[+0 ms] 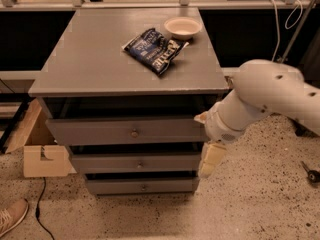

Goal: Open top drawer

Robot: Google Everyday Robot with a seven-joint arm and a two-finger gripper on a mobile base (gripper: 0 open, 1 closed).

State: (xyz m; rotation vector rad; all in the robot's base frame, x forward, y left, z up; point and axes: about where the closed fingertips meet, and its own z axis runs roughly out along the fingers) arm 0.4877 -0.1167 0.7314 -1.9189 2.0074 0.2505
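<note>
The top drawer [100,132] is the widest grey front of the grey cabinet, with a small round knob [134,133] at its centre. Its front stands a little forward of the cabinet top, with a dark gap above it. Two narrower grey drawer fronts [135,163] sit below it. My gripper [208,151], cream-coloured on a white arm [265,96], hangs by the cabinet's right front corner. It is level with the right ends of the top and middle drawers, well to the right of the knob, and holds nothing that I can see.
A dark blue snack bag [156,50] and a pale bowl [182,27] lie on the cabinet top [90,64]. A cardboard box [42,154] stands at the cabinet's left. A shoe [12,216] and a cable [40,204] are on the speckled floor. A small dark object [311,174] lies at the right.
</note>
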